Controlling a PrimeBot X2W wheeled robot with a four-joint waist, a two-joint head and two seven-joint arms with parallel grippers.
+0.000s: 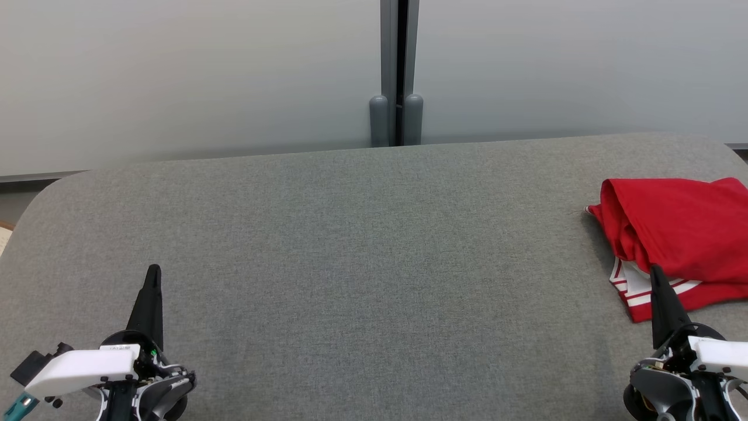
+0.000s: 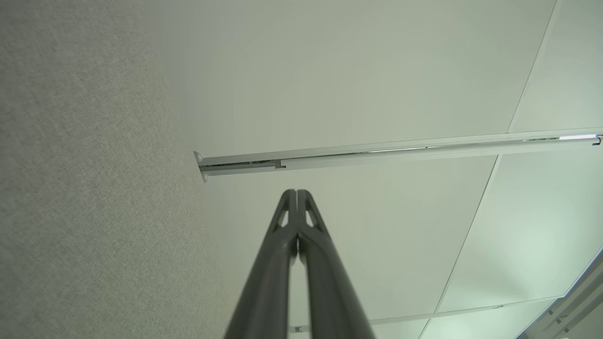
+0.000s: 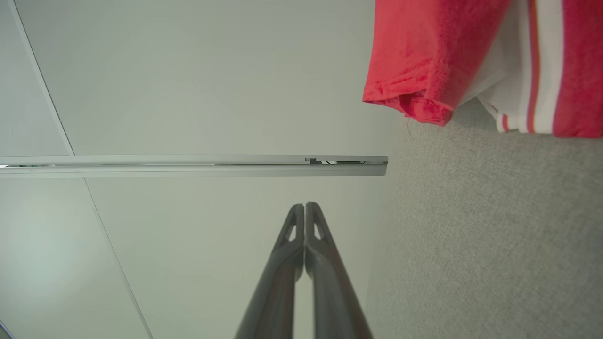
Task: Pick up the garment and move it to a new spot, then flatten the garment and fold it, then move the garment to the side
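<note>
Head view first: the grey fabric bench [image 1: 350, 245] stretches wide in front of us, and the red garment [image 1: 684, 234] lies bunched at its far right side, a white-striped hem peeking out from under the red folds. Our left gripper [image 1: 153, 276] sits at the lower left, fingers pressed together, holding nothing, well apart from the garment. Our right gripper [image 1: 656, 275] stands at the lower right, fingers together too. From here its tip overlaps the garment's near edge, and we cannot tell from this angle whether it touches the cloth. Behind the bench, pale wall panels [image 1: 175, 76] meet at a grey post [image 1: 397, 70].

Over to the left wrist view: the two dark fingers meet at the tips with nothing between them. Bench fabric runs down the left of the view, with the pale panels beyond.

And the right wrist view: here too the fingers are closed on each other, empty. The garment shows at the upper right, lying on the bench fabric — red cloth with white and red stripes — and it sits apart from the fingertips.
</note>
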